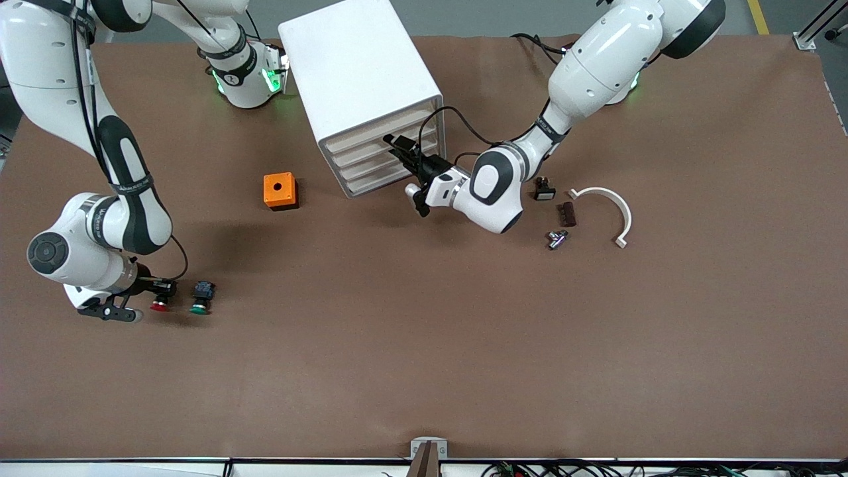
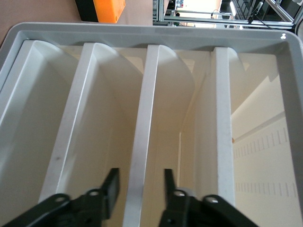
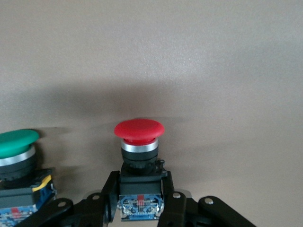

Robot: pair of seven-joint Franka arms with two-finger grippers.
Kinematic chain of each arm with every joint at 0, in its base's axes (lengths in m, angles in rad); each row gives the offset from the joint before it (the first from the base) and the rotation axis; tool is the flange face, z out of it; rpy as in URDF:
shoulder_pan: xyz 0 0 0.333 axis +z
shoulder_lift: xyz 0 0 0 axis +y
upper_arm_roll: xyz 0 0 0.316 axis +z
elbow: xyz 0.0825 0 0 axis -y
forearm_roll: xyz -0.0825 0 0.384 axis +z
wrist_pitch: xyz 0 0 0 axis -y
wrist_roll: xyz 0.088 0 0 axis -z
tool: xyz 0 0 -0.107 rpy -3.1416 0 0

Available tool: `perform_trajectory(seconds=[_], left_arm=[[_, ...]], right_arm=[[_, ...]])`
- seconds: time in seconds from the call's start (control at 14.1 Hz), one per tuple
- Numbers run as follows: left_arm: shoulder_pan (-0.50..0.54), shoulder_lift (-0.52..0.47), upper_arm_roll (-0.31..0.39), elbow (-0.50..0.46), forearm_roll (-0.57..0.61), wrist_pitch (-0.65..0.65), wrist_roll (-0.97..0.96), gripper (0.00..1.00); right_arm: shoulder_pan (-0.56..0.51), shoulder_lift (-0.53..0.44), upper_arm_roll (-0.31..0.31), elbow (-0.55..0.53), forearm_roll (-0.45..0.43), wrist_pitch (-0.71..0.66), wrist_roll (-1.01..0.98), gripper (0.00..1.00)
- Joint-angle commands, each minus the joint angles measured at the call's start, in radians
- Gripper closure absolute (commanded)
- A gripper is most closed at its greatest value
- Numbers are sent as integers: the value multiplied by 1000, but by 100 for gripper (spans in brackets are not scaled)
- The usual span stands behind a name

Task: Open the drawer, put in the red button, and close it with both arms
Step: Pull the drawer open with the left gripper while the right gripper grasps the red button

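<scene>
The red button (image 3: 138,130) has a round red cap on a black-and-blue body. My right gripper (image 3: 140,178) is shut on that body, a finger pressed against each side. They are low over the table at the right arm's end, red button (image 1: 159,305) and right gripper (image 1: 154,291). The white drawer cabinet (image 1: 361,73) stands near the robots' bases with its drawers (image 1: 381,156) shut. My left gripper (image 1: 401,151) is at the drawer fronts. In the left wrist view the left gripper (image 2: 140,177) is open, straddling one white drawer lip (image 2: 147,118) with a gap on either side.
A green-capped button (image 1: 201,299) stands on the table right beside the red one, and its cap (image 3: 14,142) shows in the right wrist view. An orange box (image 1: 279,191) sits beside the cabinet. A black switch (image 1: 544,190), a brown piece (image 1: 566,214), a metal part (image 1: 556,238) and a white curved bracket (image 1: 606,205) lie near the left arm.
</scene>
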Motion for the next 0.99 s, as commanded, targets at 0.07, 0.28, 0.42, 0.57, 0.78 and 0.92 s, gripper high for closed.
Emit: perform_trajectory(seconds=[0.07, 0.28, 0.42, 0.57, 0.78, 0.92], left_arm=[[-20, -1, -1, 7, -30, 36, 23, 93], [-17, 3, 0, 24, -31, 36, 8, 100], [-6, -1, 3, 27, -30, 36, -3, 100], [11, -6, 7, 37, -30, 33, -21, 100], [54, -7, 7, 47, -16, 29, -46, 100], [71, -7, 10, 54, -14, 29, -52, 100]], right_arm=[[-1, -46, 9, 9, 15, -61, -6, 78], [5, -78, 9, 9, 15, -112, 5, 78], [16, -100, 9, 9, 15, -147, 7, 78], [23, -135, 11, 9, 15, -204, 19, 78], [72, -211, 9, 8, 15, -320, 124, 78], [114, -280, 9, 9, 15, -422, 192, 78]])
